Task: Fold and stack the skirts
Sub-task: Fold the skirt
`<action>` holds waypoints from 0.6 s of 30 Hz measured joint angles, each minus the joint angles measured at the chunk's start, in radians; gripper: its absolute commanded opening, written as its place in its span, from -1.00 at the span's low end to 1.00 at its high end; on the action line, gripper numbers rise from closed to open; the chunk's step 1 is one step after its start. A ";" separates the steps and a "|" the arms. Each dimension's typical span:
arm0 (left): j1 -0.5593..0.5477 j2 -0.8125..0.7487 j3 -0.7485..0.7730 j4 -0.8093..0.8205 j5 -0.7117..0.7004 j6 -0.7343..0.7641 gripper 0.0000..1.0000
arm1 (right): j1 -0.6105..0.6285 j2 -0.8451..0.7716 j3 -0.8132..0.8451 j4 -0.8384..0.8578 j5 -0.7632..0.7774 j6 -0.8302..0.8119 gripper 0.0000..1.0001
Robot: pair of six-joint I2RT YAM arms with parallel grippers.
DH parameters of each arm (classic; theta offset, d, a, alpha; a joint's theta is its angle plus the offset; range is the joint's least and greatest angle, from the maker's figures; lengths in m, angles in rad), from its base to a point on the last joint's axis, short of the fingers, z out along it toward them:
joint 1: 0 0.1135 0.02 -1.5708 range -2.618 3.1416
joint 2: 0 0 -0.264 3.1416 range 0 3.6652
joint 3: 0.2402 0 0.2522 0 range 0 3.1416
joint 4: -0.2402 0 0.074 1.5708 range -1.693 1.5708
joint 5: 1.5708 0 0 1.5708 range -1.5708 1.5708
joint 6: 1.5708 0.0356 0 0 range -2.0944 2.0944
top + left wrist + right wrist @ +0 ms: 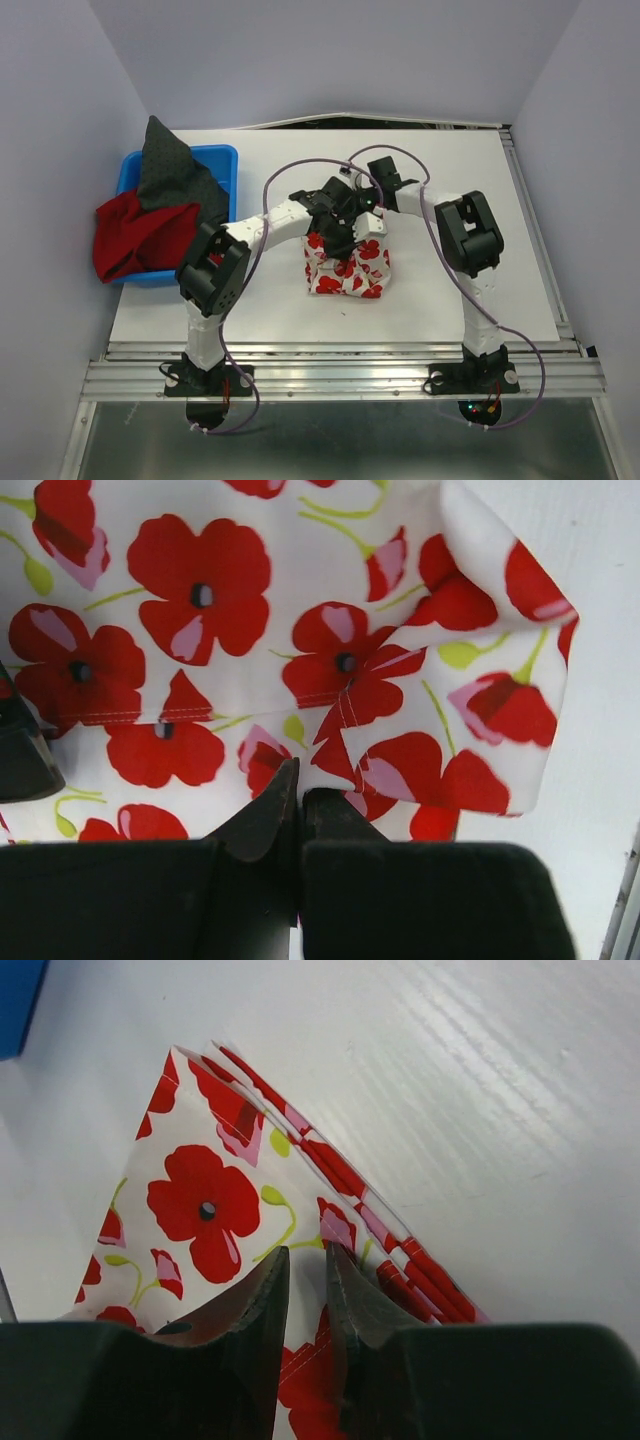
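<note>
Floral skirt point(347, 268), white with red poppies, folded into a layered square at the centre of the table point(450, 200). Left gripper point(300, 795) and right gripper point(306, 1260) each pinch its cloth, jaws nearly together.

1. The right gripper point(303, 1260) has its jaws nearly together, pinching the cloth of the floral skirt point(200, 1205).
2. The skirt is folded into several layers. Their stacked, red-printed edges meet in a pointed corner lying flat on the white bench point(480, 1090).
3. A sliver of blue bin point(18, 1000) shows at top left, apart from the skirt.
</note>
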 measured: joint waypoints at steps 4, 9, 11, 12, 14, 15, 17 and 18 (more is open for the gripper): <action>0.011 0.041 0.000 0.032 -0.021 -0.021 -1.00 | 0.018 -0.014 -0.029 0.005 -0.017 0.003 -0.45; 0.026 0.044 0.000 0.081 -0.038 -0.047 -1.00 | 0.029 -0.019 -0.051 0.009 -0.034 0.005 -0.45; 0.031 0.043 0.000 0.090 -0.045 -0.060 -1.00 | 0.029 -0.020 -0.057 0.014 -0.040 0.006 -0.46; 0.034 0.041 0.000 0.094 -0.050 -0.064 -1.00 | 0.029 -0.021 -0.061 0.018 -0.043 0.006 -0.46; 0.039 0.032 -0.004 0.101 -0.063 -0.073 -1.00 | 0.030 -0.023 -0.066 0.023 -0.048 0.006 -0.46; 0.042 0.027 -0.005 0.102 -0.071 -0.076 -1.00 | 0.031 -0.024 -0.067 0.024 -0.050 0.006 -0.46; 0.047 0.016 -0.006 0.106 -0.083 -0.080 -1.00 | 0.032 -0.024 -0.067 0.026 -0.053 0.006 -0.46; 0.050 0.012 -0.006 0.111 -0.089 -0.081 -1.00 | 0.032 -0.024 -0.067 0.026 -0.053 0.006 -0.46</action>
